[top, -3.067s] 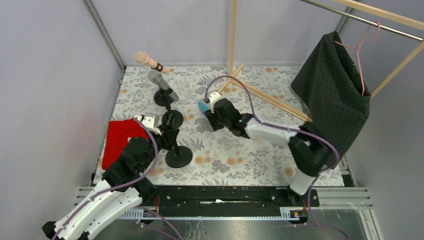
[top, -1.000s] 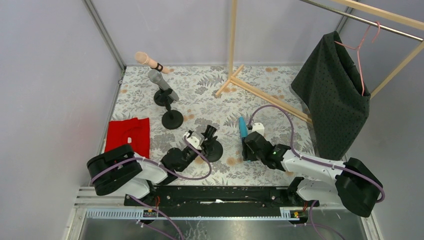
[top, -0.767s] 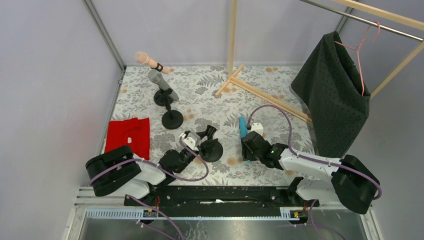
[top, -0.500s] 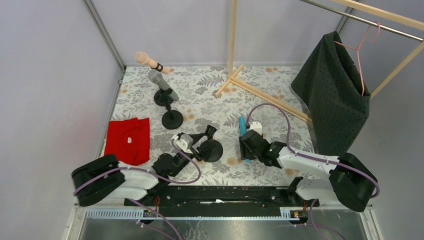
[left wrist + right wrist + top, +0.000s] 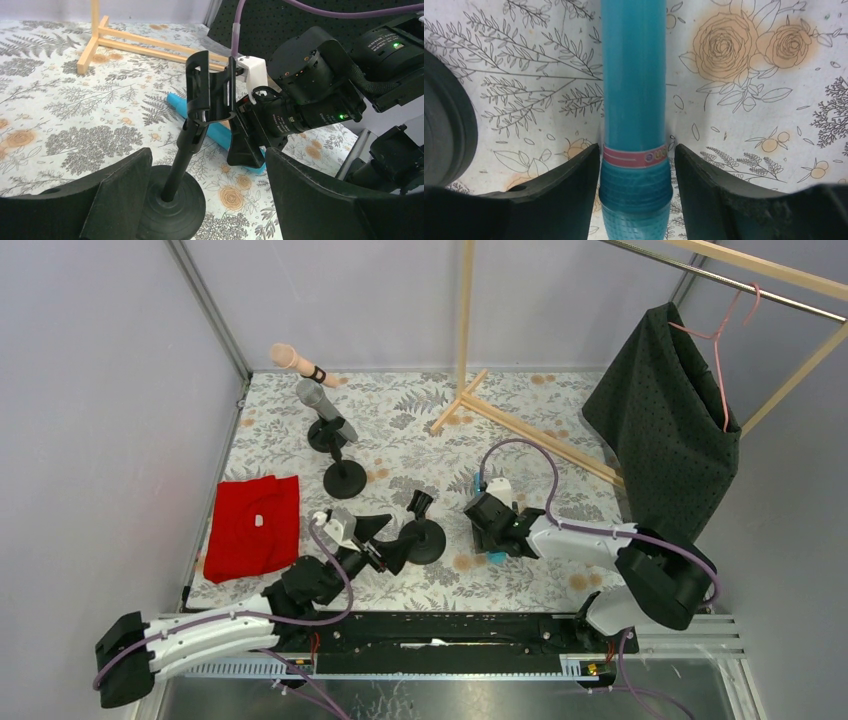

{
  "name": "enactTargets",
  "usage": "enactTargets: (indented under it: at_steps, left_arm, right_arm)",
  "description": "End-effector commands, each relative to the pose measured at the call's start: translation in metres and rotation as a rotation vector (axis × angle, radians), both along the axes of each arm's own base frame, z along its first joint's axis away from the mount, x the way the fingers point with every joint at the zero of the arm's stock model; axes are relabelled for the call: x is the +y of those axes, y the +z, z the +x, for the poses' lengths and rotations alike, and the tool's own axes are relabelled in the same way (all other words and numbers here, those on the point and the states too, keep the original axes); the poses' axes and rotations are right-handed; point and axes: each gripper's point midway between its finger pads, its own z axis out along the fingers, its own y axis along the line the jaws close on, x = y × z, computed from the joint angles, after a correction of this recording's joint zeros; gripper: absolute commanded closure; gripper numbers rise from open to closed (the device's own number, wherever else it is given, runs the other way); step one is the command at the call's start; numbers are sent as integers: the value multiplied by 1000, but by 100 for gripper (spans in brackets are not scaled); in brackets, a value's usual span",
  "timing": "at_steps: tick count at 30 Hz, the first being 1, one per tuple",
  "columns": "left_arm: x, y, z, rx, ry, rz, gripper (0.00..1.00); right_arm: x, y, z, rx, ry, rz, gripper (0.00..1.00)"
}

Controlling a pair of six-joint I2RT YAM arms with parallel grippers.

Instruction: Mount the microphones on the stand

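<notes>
The cyan-blue microphone [image 5: 634, 90] lies flat on the floral table [image 5: 560, 400]. My right gripper [image 5: 636, 150] straddles it just above its head, open, with a thin gap on each side. From above, only the microphone's ends [image 5: 495, 558] show past the right gripper [image 5: 492, 530]. An empty black stand [image 5: 421, 538] stands just left of it, its clip [image 5: 210, 95] upright. My left gripper [image 5: 207, 155] is open wide, its fingers apart just short of the stand. At the back left, the peach-pink microphone [image 5: 288, 356] and the silver-grey microphone [image 5: 322, 404] sit on two other black stands.
A red cloth [image 5: 250, 525] lies at the left edge of the table. A wooden rack [image 5: 465, 310] stands at the back, its foot [image 5: 530, 435] running right. A dark dotted garment [image 5: 665, 420] hangs from a pink hanger at the right. Grey walls close in the sides.
My left gripper opened off the stand and drew back toward the near left. My right gripper swung left and turned over the cyan-blue microphone, jaws a little wider.
</notes>
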Motion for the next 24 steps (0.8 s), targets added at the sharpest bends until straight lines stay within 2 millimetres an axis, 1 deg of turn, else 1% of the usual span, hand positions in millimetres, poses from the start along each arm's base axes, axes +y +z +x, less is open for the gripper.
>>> enactTargets:
  at_steps: [1, 2, 3, 6, 9, 11, 13, 16, 18, 19, 21, 24]
  left_arm:
    - [9, 16, 4, 56, 54, 7, 13]
    - [11, 24, 5, 60, 62, -3, 13]
    - [12, 37, 6, 60, 73, -18, 13]
    - [15, 66, 6, 34, 78, -17, 12]
    - [18, 97, 6, -7, 79, -4, 12]
    - [18, 115, 4, -51, 68, 18, 11]
    - [18, 131, 1, -106, 47, 49, 11]
    - [13, 148, -8, -229, -15, 120, 10]
    - [11, 154, -13, -320, -51, 175, 10]
    - [9, 156, -16, -363, -67, 201, 10]
    - [8, 162, -19, -428, -86, 227, 10]
    - [8, 178, -20, -458, -76, 201, 6]
  right_arm:
    - [-1, 6, 9, -10, -29, -60, 40]
    - [-1, 5, 9, -5, -27, -63, 44]
    - [-1, 6, 8, -1, -25, -63, 48]
    - [1, 12, 9, -13, -13, -49, 62]
    - [-2, 26, 11, -53, -16, -31, 69]
    - [-4, 44, 14, -109, -24, 2, 73]
    - [-6, 62, 17, -163, -18, 30, 74]
    - [-7, 100, 20, -268, 24, 94, 74]
    - [2, 128, 18, -343, 118, 173, 74]
    - [8, 141, 15, -378, 179, 217, 75]
    - [20, 173, 8, -475, 298, 320, 75]
    - [30, 204, -5, -628, 448, 434, 76]
